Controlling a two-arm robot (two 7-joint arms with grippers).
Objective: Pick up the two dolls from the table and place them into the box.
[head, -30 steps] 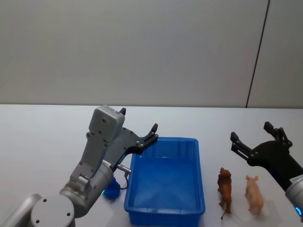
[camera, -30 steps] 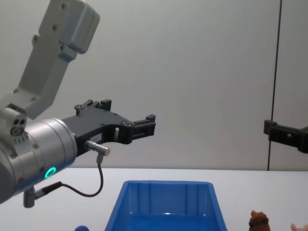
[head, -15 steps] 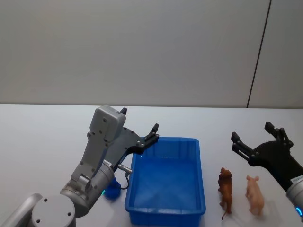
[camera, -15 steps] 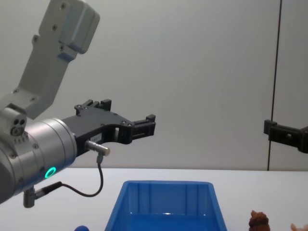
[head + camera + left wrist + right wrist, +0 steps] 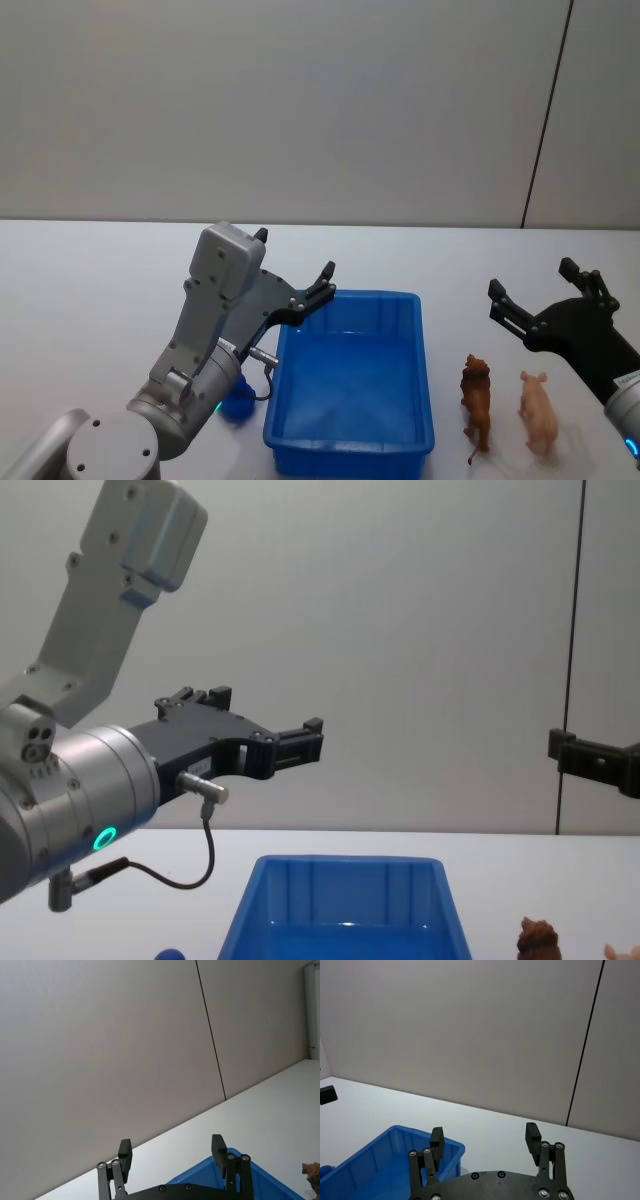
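While both dolls stand on the white desk (image 5: 100,290), the blue plastic bin (image 5: 345,460) sits at the middle of it, a rectangular tub with sloping walls, a rolled rim and a smooth, glossy floor. Just beside the bin's right wall stands the lion doll (image 5: 475,400), reddish-brown and fuzzy with a shaggy head and a thin tail hanging at its near end. Farther right of the bin, close beside the lion but not touching it, stands the pig doll (image 5: 537,410), pale pinkish-cream and smooth. The left claw (image 5: 294,253) hangs in the air by the bin's far left corner, its flat black fingers spread wide and holding nothing. The right claw (image 5: 530,277) hovers to the bin's right, above the desk just beyond the two dolls, its fingers likewise wide apart. A small rounded blue object (image 5: 235,405) lies against the bin's left side, partly hidden by the left arm.
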